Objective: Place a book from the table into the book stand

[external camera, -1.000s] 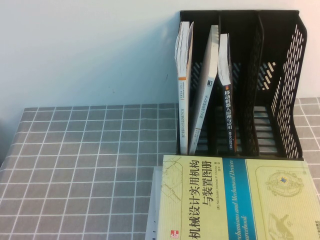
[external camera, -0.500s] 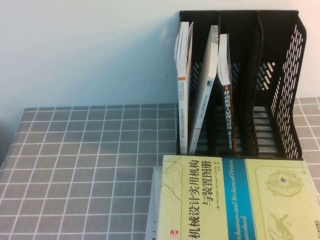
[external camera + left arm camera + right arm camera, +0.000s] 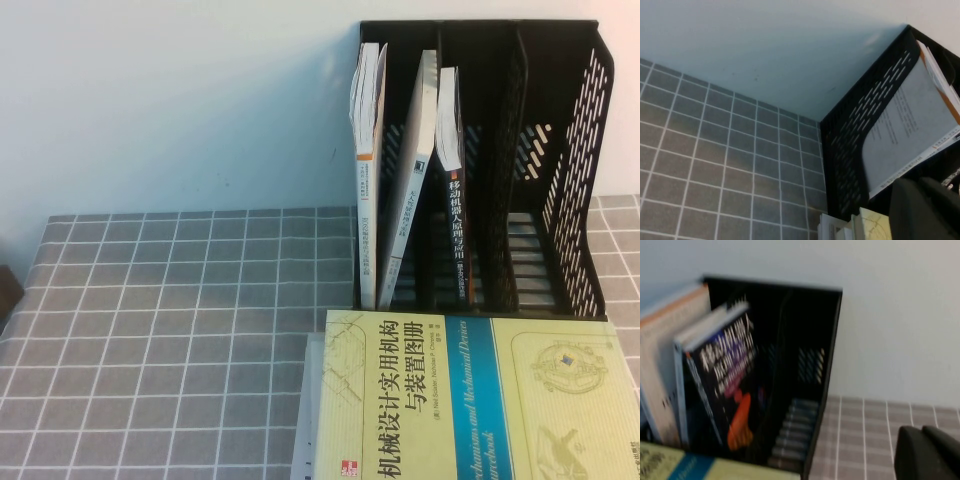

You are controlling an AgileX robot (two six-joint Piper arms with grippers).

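Note:
The book point(image 3: 480, 400), large with a pale yellow-green cover and a blue band, lies flat on the table point(image 3: 170, 340) in front of the book stand point(image 3: 572, 180). Its corner shows in the left wrist view point(image 3: 875, 225) and its edge in the right wrist view point(image 3: 665, 462). The black book stand point(image 3: 850, 145) point(image 3: 824, 365) holds three upright books in its left slots; its right slots are empty. My left gripper point(image 3: 922, 187) is shut and empty, well left of the book. My right gripper point(image 3: 922, 435) is shut and empty, right of the stand. Only the left gripper shows in the high view.
A thinner white book point(image 3: 308, 420) lies under the large book, sticking out on its left. The wall stands right behind the stand. My left gripper shows at the table's left edge. The grid cloth to the left is bare.
My left gripper has appeared at the left edge of the high view. The book, the stand and its books have not moved.

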